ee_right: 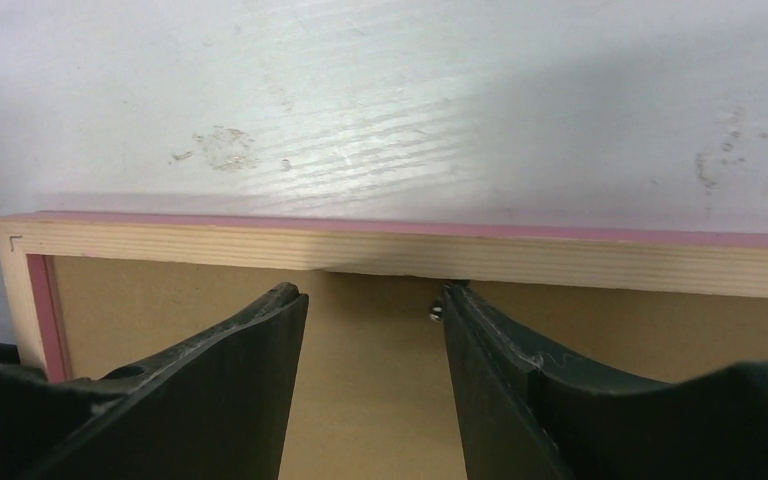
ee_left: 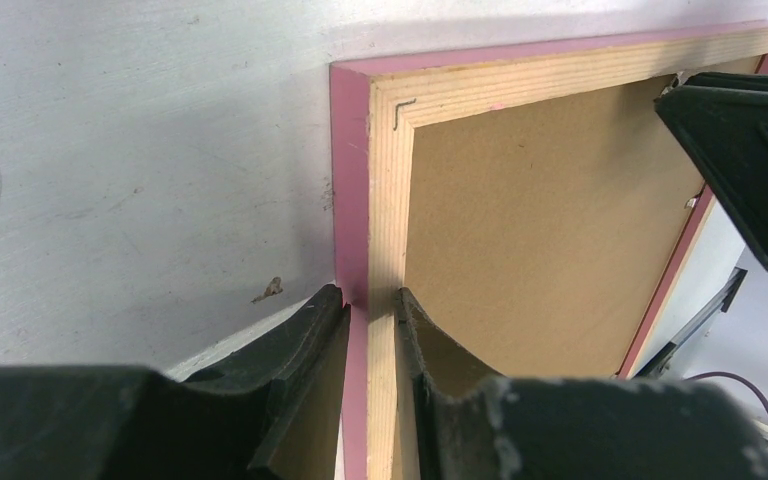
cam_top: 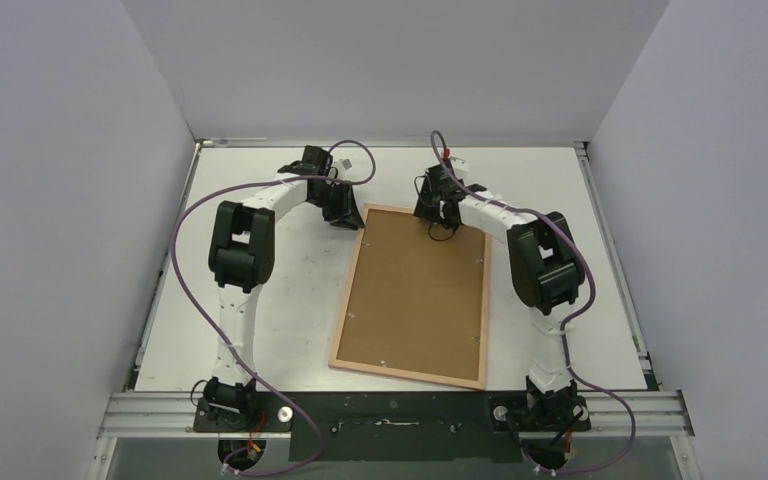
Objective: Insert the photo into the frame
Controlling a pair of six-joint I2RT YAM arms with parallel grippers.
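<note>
The frame (cam_top: 347, 292) lies back side up on the table, with the brown backing board (cam_top: 415, 295) seated in it. The photo is not visible in any view. My left gripper (cam_top: 348, 222) is shut on the frame's rail near its far left corner. In the left wrist view the fingers (ee_left: 372, 300) pinch the pink and pale-wood rail (ee_left: 385, 200). My right gripper (cam_top: 443, 232) is open over the backing board at the frame's far edge. In the right wrist view its tips (ee_right: 372, 298) sit just short of the far rail (ee_right: 260, 245), the right fingertip beside a small metal tab (ee_right: 436, 313).
The frame fills the middle of the white table (cam_top: 260, 300). White walls enclose the table on the left, back and right. The right gripper's black finger (ee_left: 750, 150) shows at the right of the left wrist view.
</note>
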